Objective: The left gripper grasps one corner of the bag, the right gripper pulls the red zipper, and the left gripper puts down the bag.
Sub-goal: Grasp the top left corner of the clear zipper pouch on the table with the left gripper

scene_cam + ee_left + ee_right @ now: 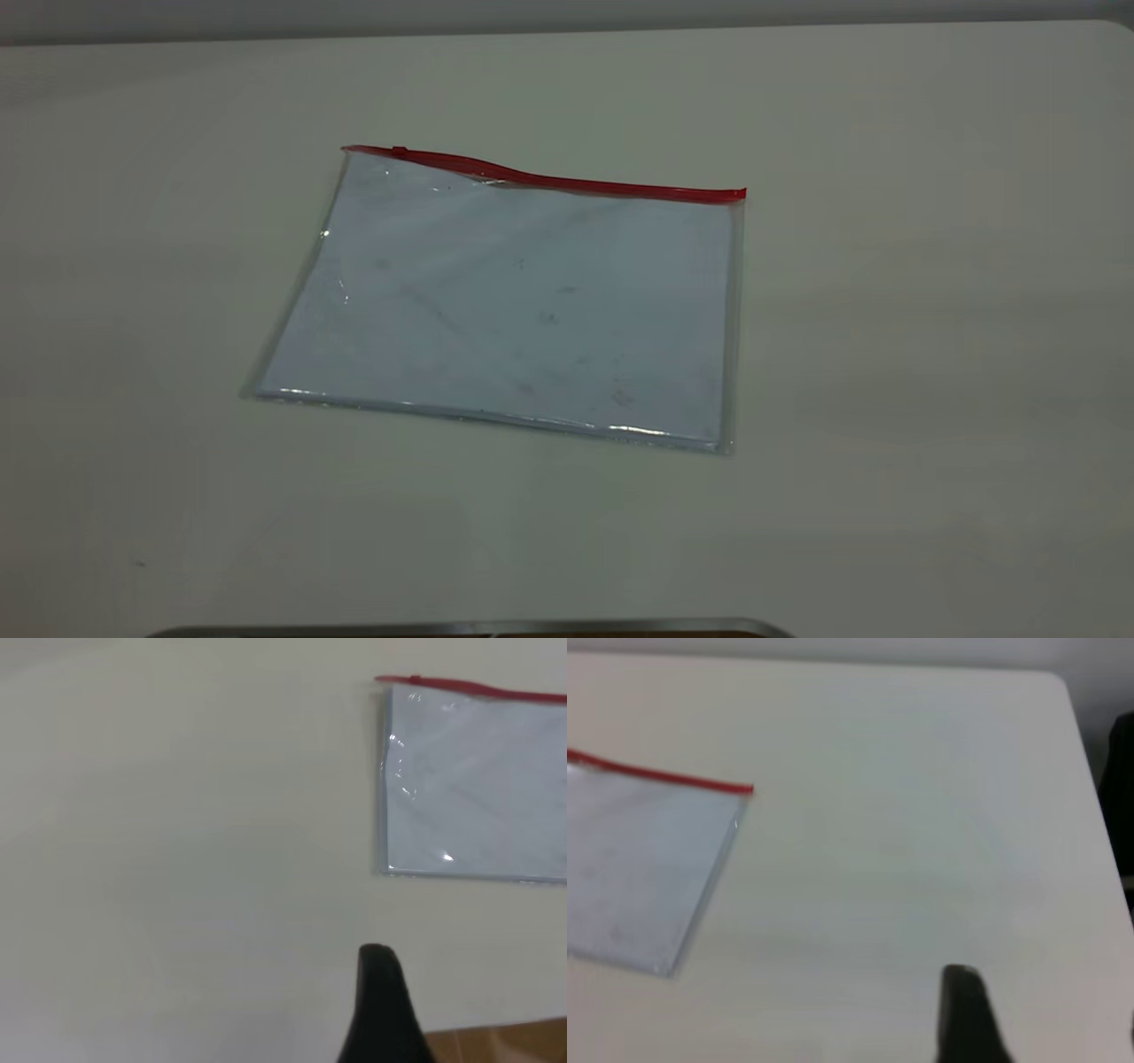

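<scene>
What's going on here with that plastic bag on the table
Nothing is being handled yet. The bag lies flat on the table, untouched, with a pale sheet inside. The red zipper runs along its far edge, with the slider tab near the left end. The left tool sits back from the bag's near left corner, over bare table, and the right tool waits off to the bag's right side. Neither arm shows in the exterior view, so the grasp and the zipper pull are not begun.

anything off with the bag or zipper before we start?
Minor only: the red zipper bows up in a ripple left of its middle rather than lying straight, and the bag sits slightly askew on the table. No tears or spills visible.
</scene>
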